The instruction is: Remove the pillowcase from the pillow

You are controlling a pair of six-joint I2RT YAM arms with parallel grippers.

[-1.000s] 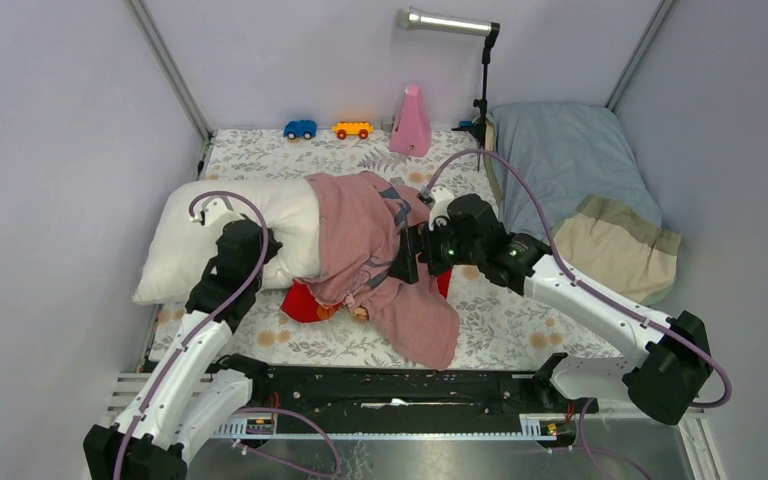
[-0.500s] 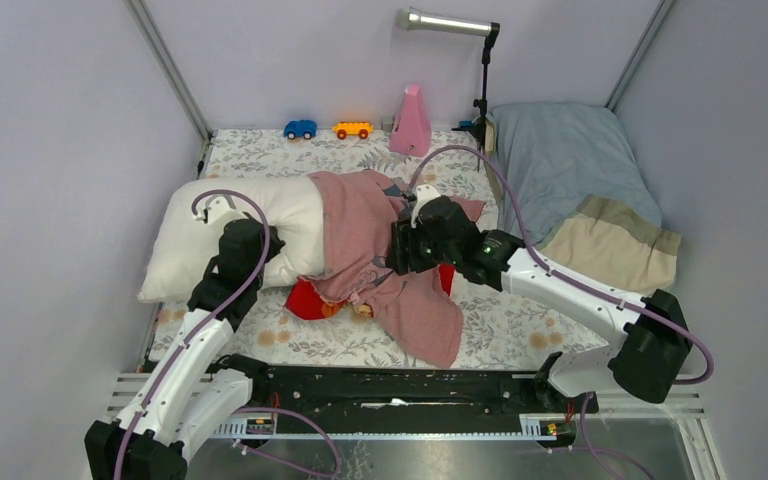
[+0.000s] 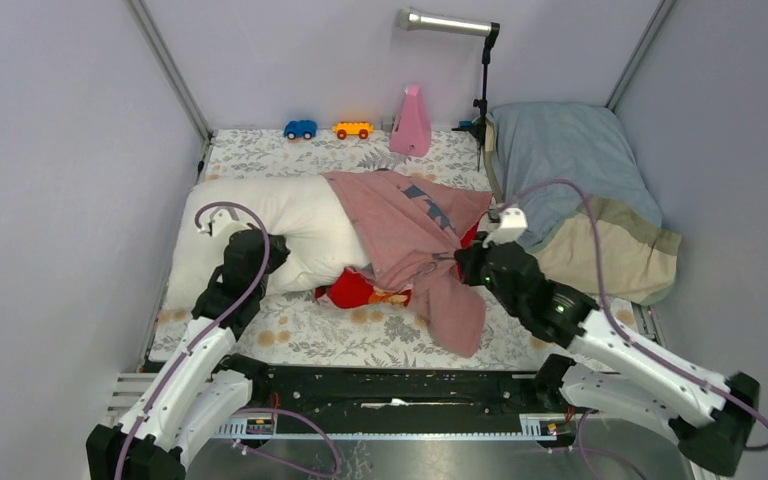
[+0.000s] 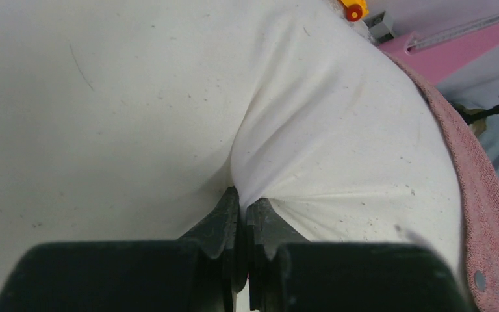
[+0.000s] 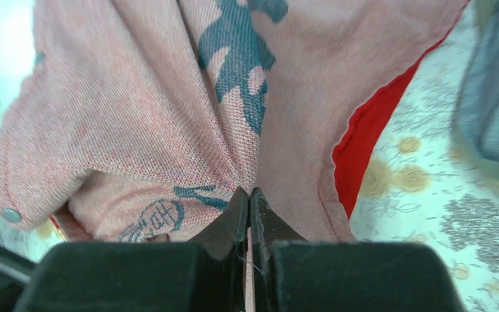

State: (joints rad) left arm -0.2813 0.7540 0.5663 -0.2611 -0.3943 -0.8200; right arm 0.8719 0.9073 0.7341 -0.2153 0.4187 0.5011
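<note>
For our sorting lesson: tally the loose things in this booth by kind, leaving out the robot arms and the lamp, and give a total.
pillows: 2 (white pillow, grey-blue pillow)
pillowcase: 1
toy cars: 2 (blue car, orange car)
pink cone: 1
Total: 6

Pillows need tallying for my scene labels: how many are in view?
2. The plump plain white pillow lies left, partly inside the faded pink pillowcase; the grey-blue pillow with a beige end lies far right. None seems hidden.
</note>
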